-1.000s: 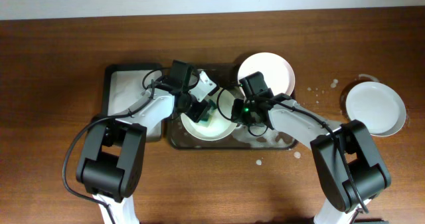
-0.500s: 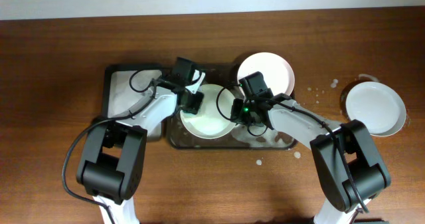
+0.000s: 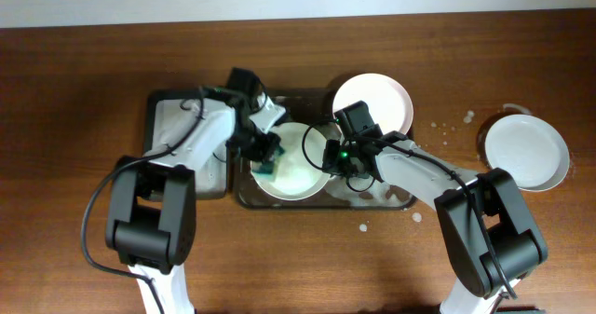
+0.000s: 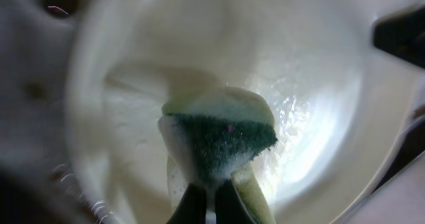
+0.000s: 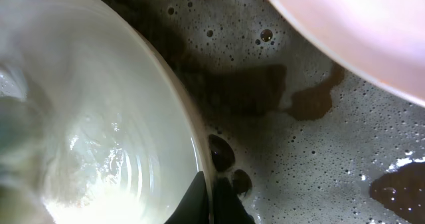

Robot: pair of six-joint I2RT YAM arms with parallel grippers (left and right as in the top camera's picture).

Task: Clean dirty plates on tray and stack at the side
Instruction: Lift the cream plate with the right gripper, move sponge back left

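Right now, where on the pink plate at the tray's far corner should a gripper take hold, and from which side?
Pinch the rim. The pink plate is shallow and round, so only its thin edge fits two fingers. Its near edge, seemingly lifted over the foamy tray, faces the right gripper; coming from there looks easiest.

Overhead view evenly lit, sharp except for the motion-blurred left arm; soft light from above, only faint shadows on tabletop [image 3: 65, 90]; white plate [image 3: 526, 151] at far right nearly blown out. Left wrist view hazy, very close: mint plate [image 4: 319, 84] washed pale, wet glare right of sponge [image 4: 219, 134], left side blurred. Right wrist view crisper on foamy tray [image 5: 319, 157], shadow across it; mint plate rim soft, pink plate [image 5: 358, 31] out of focus.
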